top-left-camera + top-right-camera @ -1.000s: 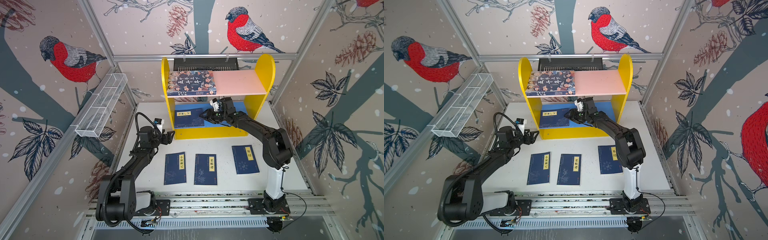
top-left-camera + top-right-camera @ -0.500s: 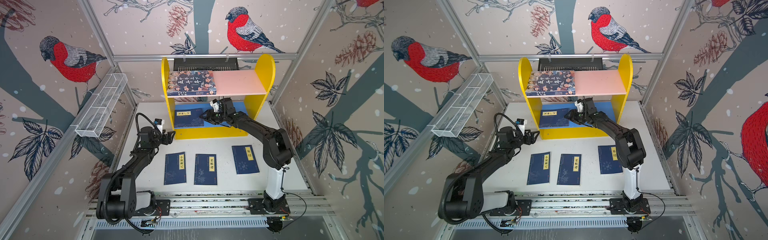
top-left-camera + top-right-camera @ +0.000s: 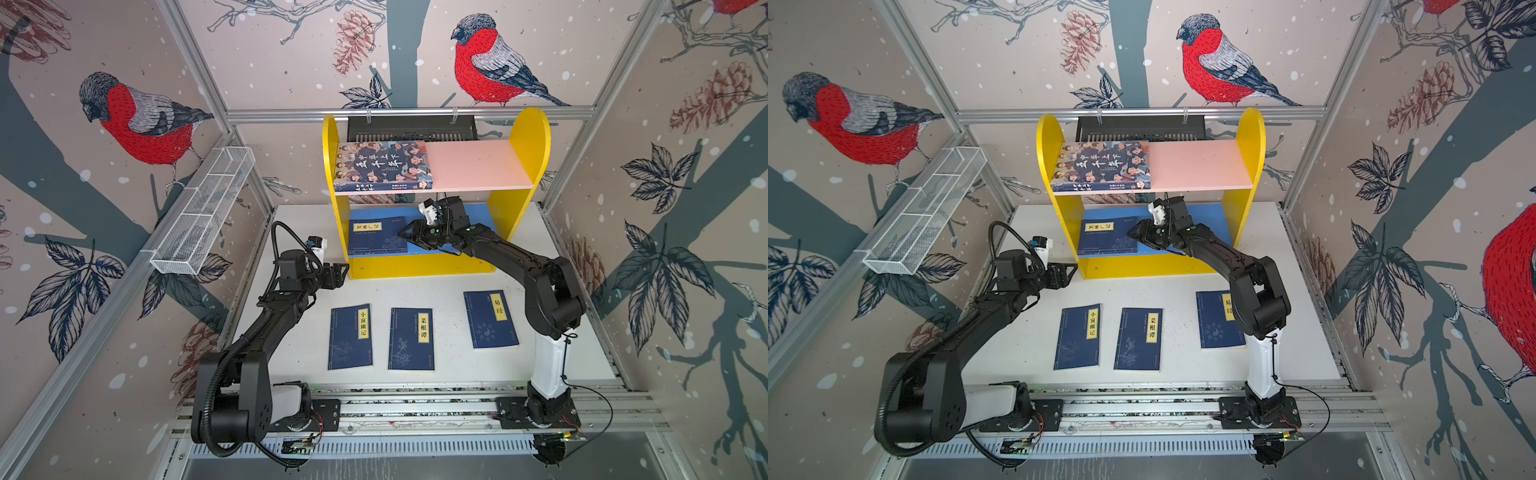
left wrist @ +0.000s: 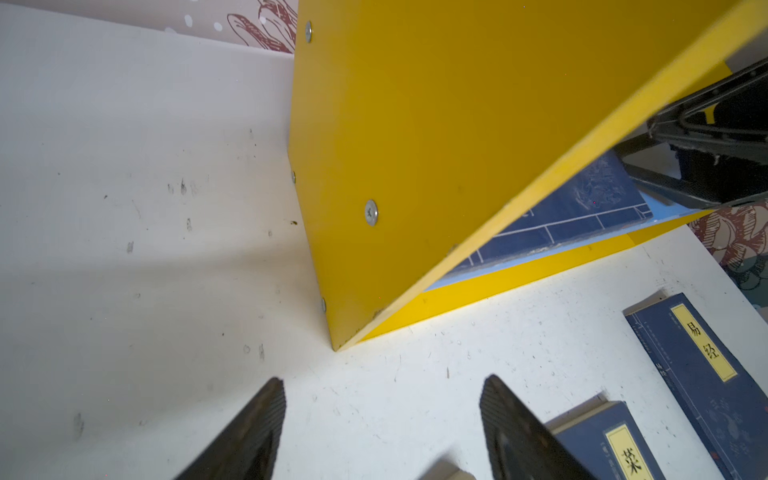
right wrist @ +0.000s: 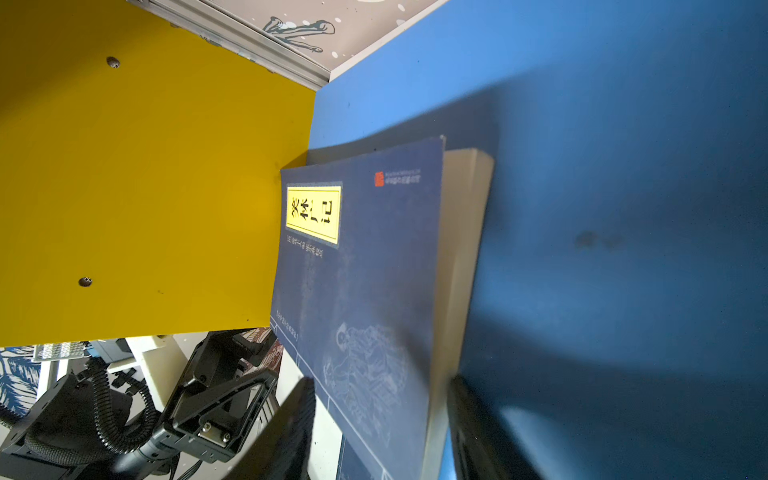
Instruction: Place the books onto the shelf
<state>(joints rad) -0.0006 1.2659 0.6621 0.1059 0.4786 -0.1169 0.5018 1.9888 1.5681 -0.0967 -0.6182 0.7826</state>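
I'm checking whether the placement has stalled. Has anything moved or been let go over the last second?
Nothing has visibly changed. The right gripper stays at the navy book on the shelf's blue lower board, jaws either side of its edge; whether it grips is unclear. The left gripper stays open beside the shelf. Three navy books remain on the table, the cartoon-cover book on the pink board.

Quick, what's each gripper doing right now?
Left gripper: open, empty.
Right gripper: fingers straddle the navy book on the blue shelf board; cannot tell whether they grip it.
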